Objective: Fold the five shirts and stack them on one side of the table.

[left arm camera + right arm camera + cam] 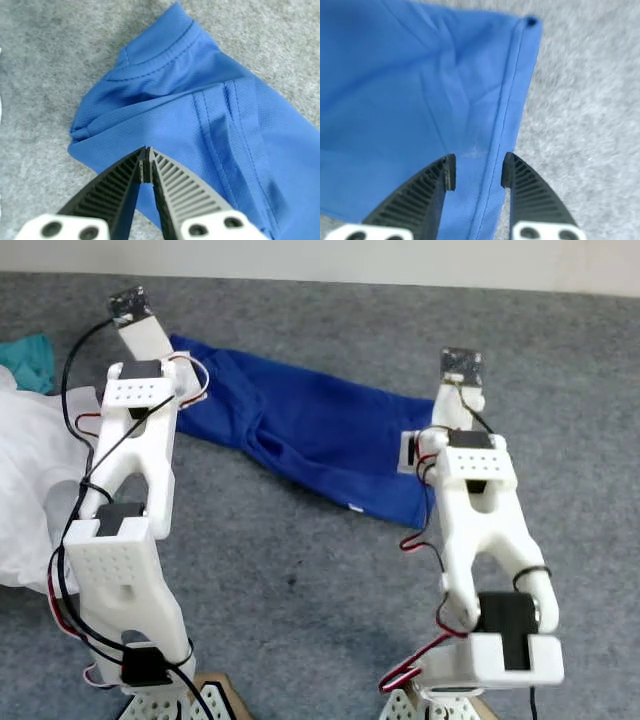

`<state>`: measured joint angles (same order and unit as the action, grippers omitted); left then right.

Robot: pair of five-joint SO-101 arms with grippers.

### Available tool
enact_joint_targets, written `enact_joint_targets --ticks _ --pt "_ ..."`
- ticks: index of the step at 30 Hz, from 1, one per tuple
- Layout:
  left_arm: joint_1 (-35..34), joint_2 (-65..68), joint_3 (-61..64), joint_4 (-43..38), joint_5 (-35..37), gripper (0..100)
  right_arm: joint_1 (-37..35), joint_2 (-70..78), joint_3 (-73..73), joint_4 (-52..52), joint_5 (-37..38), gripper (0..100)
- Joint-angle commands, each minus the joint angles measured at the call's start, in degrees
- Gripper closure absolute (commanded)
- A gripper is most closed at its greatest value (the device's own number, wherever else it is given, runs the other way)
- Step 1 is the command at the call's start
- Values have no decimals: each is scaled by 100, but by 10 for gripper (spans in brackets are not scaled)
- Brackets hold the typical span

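A blue shirt (pixel 310 430) lies stretched out and creased across the grey table, running from far left to near right. My left gripper (pixel 146 159) is at the shirt's far-left end, just below the collar seam (pixel 150 70), shut with its tips over the blue fabric (pixel 210 125). My right gripper (pixel 477 172) is open at the shirt's near-right end. Its fingers straddle the stitched hem (pixel 507 100), about midway along it. In the high view both arms reach forward, and their wrists cover the fingertips.
A white garment (pixel 25 470) is heaped at the table's left edge, with a teal one (pixel 30 355) behind it. Grey felt-like table surface (pixel 300 580) lies bare between the two arm bases and to the right (pixel 580 440).
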<state>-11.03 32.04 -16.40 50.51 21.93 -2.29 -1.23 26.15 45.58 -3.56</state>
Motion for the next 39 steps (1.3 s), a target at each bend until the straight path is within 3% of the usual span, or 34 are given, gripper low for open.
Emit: enact_joint_targets --ticks 1,20,36,39 --pt "-101 -356 -40 18 -44 992 92 40 -92 -154 -44 836" --pt "-119 -347 -22 18 -44 992 347 1138 -822 -145 193 838" --pt "-110 -347 -22 18 -44 992 84 3020 -3020 611 202 841" --pt "-110 -347 -22 18 -44 992 22 3134 -3169 611 211 893"
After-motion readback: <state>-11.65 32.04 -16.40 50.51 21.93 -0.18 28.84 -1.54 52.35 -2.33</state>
